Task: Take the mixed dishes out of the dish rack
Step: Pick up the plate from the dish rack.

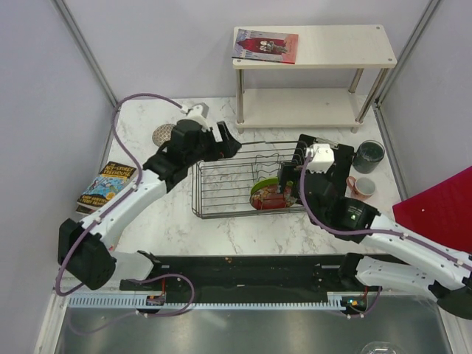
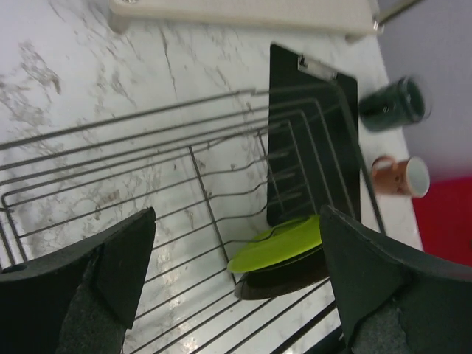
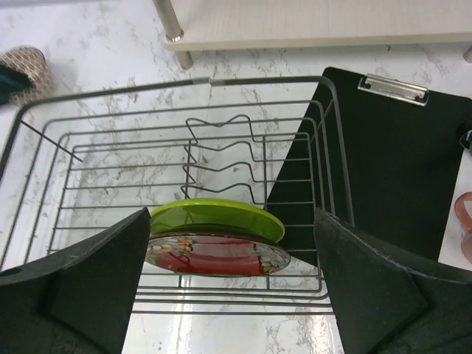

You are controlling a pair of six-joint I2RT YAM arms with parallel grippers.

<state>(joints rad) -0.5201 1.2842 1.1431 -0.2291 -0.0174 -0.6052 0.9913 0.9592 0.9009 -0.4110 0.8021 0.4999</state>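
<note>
The dish rack (image 1: 221, 193) stands mid-table and holds the lime-green plate (image 1: 263, 186) and the red patterned dish (image 1: 271, 200), leaning together at its right end. My left gripper (image 1: 230, 141) is open and empty above the rack's back left rim. My right gripper (image 1: 295, 166) is open and empty over the rack's right end, its jaws wide on either side of the plate (image 3: 217, 217) and red dish (image 3: 217, 254). The left wrist view shows the plate (image 2: 284, 242) too. The grey-beige bowl (image 1: 162, 134), dark cup (image 1: 368, 155) and pink cup (image 1: 361, 187) stand on the table outside the rack.
A black clipboard (image 1: 335, 166) lies under the rack's right end. A white two-tier shelf (image 1: 313, 48) with a book (image 1: 265, 46) stands at the back. Another book (image 1: 107, 184) lies at the left. A red board (image 1: 439, 206) is at the right edge.
</note>
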